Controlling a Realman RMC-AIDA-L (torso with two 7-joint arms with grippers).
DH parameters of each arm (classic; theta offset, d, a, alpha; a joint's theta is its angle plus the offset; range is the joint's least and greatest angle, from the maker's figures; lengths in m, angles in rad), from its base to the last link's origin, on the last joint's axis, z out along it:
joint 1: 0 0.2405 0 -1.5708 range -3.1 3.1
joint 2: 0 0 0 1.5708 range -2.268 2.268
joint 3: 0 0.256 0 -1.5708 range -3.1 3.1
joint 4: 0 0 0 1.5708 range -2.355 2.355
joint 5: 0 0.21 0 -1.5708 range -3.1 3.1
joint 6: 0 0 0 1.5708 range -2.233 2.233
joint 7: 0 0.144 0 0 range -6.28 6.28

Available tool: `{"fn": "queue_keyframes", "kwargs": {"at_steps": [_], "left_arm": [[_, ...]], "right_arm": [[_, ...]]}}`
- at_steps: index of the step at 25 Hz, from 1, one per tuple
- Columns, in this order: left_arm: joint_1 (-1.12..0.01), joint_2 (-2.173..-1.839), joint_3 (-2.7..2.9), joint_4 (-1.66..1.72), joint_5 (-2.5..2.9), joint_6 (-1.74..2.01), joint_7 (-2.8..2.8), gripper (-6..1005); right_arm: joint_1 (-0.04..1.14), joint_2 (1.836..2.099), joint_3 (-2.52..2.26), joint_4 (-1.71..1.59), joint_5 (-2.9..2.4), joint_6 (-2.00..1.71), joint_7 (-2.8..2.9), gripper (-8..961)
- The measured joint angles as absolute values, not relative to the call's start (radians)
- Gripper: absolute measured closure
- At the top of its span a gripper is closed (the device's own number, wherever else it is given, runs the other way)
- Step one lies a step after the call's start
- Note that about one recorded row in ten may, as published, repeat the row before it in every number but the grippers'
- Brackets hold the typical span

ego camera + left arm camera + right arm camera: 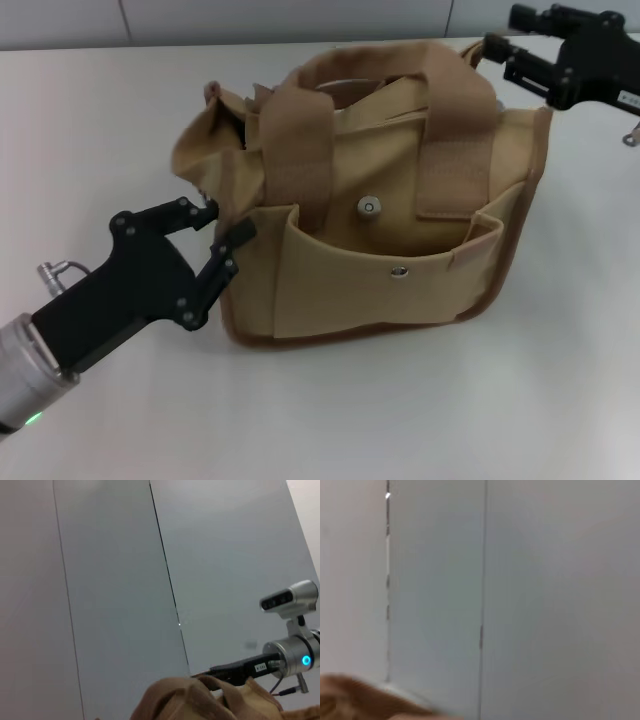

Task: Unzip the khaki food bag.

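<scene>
Bag: the khaki food bag (400, 240), a boxy tan canvas tote with brown bottom trim, stands upright on the white table (330, 420), near the middle and a little toward the far side
Handles: two wide tan webbing handles (300, 140) arch over the top; the near one drapes down the front panel
Pockets: outer pockets run along the front, with one silver snap button (369, 208) on the panel and a smaller one (399, 270) on the pocket edge
Top opening: the left end of the top is crumpled and gapes somewhat; the zip itself cannot be made out
Left gripper: the black left gripper (224, 222) is at the bag's left front corner, its two fingers spread, one at the crumpled upper edge and the other against the corner fabric; whether they actually pinch cloth is hard to tell
Right gripper: the black right gripper (497, 50) is at the bag's far right top corner, close to the rim; its fingers are slightly apart
Left wrist view: tan fabric (210, 702) low in the picture, with the right arm's gripper (227, 670) just beyond it against a grey panelled wall (110, 580)
Right wrist view: only a blurred sliver of tan cloth (355, 700) before the wall
</scene>
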State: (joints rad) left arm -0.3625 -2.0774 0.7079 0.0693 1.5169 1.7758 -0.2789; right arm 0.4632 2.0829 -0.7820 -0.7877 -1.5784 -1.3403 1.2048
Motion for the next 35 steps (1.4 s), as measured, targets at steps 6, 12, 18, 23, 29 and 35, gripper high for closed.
{"fn": "queue_keyframes", "kwargs": {"at_steps": [6,12,18,23,29,35], "left_arm": [[-0.348,-2.073,0.684,0.08,1.515,1.816,-0.284,568],[-0.316,-2.067,0.607,0.099,1.507,1.923,-0.307,444],[-0.283,-2.064,0.615,0.263,1.53,1.974,-0.56,308],[-0.255,-2.06,0.74,0.373,1.61,1.989,-0.7,199],[-0.242,-2.063,0.797,0.384,1.734,1.979,-0.71,193],[-0.25,-2.064,0.795,0.385,1.815,1.921,-0.764,193]], "right_arm": [[0.423,2.083,-0.782,-0.788,-1.442,-1.351,1.184,511],[0.355,2.083,-0.782,-0.75,-1.226,-1.419,1.129,320],[0.275,2.079,-0.779,-0.743,-1.193,-1.615,1.145,188],[0.23,2.072,-0.784,-0.703,-1.327,-1.853,1.142,173],[0.208,2.076,-0.78,-0.694,-1.705,-1.982,1.06,172],[0.234,2.082,-0.792,-0.642,-1.867,-1.986,1.055,176]]}}
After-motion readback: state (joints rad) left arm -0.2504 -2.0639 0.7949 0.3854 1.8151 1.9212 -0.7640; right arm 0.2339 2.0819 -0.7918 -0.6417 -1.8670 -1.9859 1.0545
